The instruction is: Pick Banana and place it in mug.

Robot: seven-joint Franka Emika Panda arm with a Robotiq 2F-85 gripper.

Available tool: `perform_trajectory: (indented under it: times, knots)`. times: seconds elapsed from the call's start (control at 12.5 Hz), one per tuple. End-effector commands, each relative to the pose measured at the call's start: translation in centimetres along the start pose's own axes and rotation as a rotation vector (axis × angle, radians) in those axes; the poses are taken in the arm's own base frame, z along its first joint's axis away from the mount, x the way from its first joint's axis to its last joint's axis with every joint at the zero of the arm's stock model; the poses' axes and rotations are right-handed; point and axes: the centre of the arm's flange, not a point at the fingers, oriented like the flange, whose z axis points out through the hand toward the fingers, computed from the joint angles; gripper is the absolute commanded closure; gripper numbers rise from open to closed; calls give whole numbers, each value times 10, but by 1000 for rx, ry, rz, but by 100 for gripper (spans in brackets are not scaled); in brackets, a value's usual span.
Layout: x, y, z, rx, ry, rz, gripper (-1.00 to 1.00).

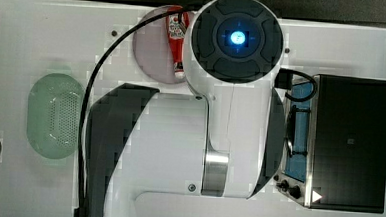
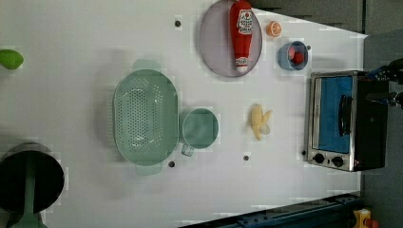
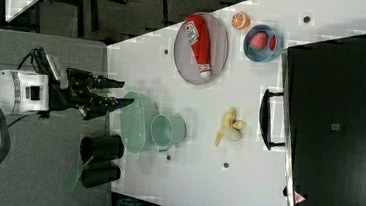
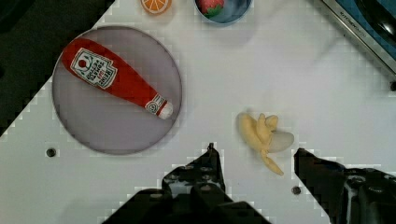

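The banana (image 2: 260, 121) is a pale yellow, partly peeled fruit lying on the white table between the mug (image 2: 200, 128) and the toaster oven. The mug is a small pale green cup with its handle toward the left view's bottom, right beside the colander. In the wrist view the banana (image 4: 264, 135) lies just beyond the gap between my two dark fingers (image 4: 210, 163). My gripper (image 3: 126, 93) is open, holds nothing, and hangs above the table, apart from the banana (image 3: 229, 127) and the mug (image 3: 167, 130).
A green perforated colander (image 2: 145, 116) touches the mug. A grey plate (image 2: 214, 52) carries a ketchup bottle (image 2: 241, 33). An orange slice (image 2: 273, 28) and a blue bowl of red fruit (image 2: 293, 55) sit near the toaster oven (image 2: 340, 121). Black cups (image 3: 101, 148) stand at the table's edge.
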Motion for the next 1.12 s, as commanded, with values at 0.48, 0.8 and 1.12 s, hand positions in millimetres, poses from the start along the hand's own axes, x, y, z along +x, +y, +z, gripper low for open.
perform_trajectory:
  times: [0.48, 0.8, 1.12]
  knots:
    - [-67, 113, 34, -77, -128, -73, -100]
    - [-61, 90, 133, -46, -91, -255, -100]
    - [-53, 78, 222, -19, -65, -553, -100]
